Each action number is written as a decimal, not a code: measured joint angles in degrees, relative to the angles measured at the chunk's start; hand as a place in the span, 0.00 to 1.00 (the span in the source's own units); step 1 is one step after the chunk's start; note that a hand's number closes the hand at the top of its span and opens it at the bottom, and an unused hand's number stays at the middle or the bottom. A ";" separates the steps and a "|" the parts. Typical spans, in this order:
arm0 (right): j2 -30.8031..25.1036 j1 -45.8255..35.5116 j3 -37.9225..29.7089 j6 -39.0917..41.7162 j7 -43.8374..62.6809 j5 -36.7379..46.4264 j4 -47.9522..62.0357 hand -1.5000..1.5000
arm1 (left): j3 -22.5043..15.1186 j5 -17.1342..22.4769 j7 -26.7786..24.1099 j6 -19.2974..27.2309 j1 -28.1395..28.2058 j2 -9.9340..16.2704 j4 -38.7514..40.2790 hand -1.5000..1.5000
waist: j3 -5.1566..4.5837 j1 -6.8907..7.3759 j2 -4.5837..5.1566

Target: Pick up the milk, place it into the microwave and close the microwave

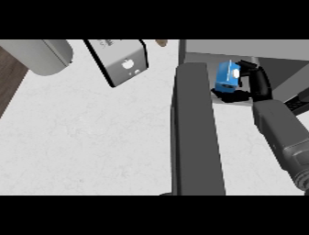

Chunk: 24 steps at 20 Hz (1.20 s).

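The right robot hand (251, 85) grasps the blue rectangular milk carton (228, 75) inside the grey microwave (251, 48), its open door (194, 133) left of it.

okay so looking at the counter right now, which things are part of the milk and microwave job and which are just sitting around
Part of the job:
milk carton, blue, held by the right hand
microwave
microwave door, standing open

Just sitting around:
laptop-like device with apple logo
grey rounded appliance
small brown item

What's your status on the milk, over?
Right hand shut on milk, inside microwave. Left hand out of view. Door open, path clear.
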 measured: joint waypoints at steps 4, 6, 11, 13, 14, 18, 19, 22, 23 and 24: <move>-1.37 -1.52 0.16 -4.80 1.70 0.88 0.50 1.00 | -0.50 0.06 0.40 0.20 -1.14 0.40 0.25 0.00 | 0.05 1.03 0.60; -2.28 -2.39 0.17 -6.15 2.62 1.19 0.79 1.00 | -0.67 0.10 0.60 0.52 -2.04 0.73 0.57 0.00 | 0.09 1.35 0.92; -3.88 -4.58 0.18 -8.52 4.98 1.80 1.58 1.00 | -1.10 -0.02 1.06 1.00 -4.21 1.72 1.19 0.00 | 0.18 2.36 1.69; -4.60 -5.07 0.07 -9.37 5.43 1.91 1.72 1.00 | -1.03 0.03 1.18 0.93 -4.69 2.22 1.31 0.00 | 0.22 2.93 1.95; -4.73 -5.18 -0.11 -9.80 5.58 1.82 1.80 1.00 | -1.00 0.09 1.19 0.93 -4.97 2.39 1.47 0.00 | 0.22 3.15 2.04; -5.84 -5.54 -0.43 -10.64 5.82 1.82 2.04 1.00 | -1.12 -0.05 1.35 1.08 -5.92 2.81 1.86 0.00 | 0.25 3.87 2.51; -6.16 -5.71 -0.54 -10.76 6.06 1.80 2.14 1.00 | -1.10 -0.06 1.41 1.06 -6.05 2.97 1.93 0.00 | 0.26 4.11 2.60; -6.65 -5.79 -0.91 -11.23 5.97 1.63 2.24 1.00 | -1.09 -0.08 1.38 1.06 -6.89 3.34 2.34 0.00 | 0.30 4.46 2.89; -7.04 -5.98 -0.94 -11.04 6.05 1.65 2.28 1.00 | -1.15 -0.19 1.35 1.06 -7.16 3.35 2.64 0.00 | 0.30 4.54 3.00; -7.35 -5.87 -1.03 -11.06 5.90 1.62 2.30 1.00 | -0.97 -0.28 1.29 0.96 -7.28 3.51 2.84 0.00 | 0.30 4.66 3.01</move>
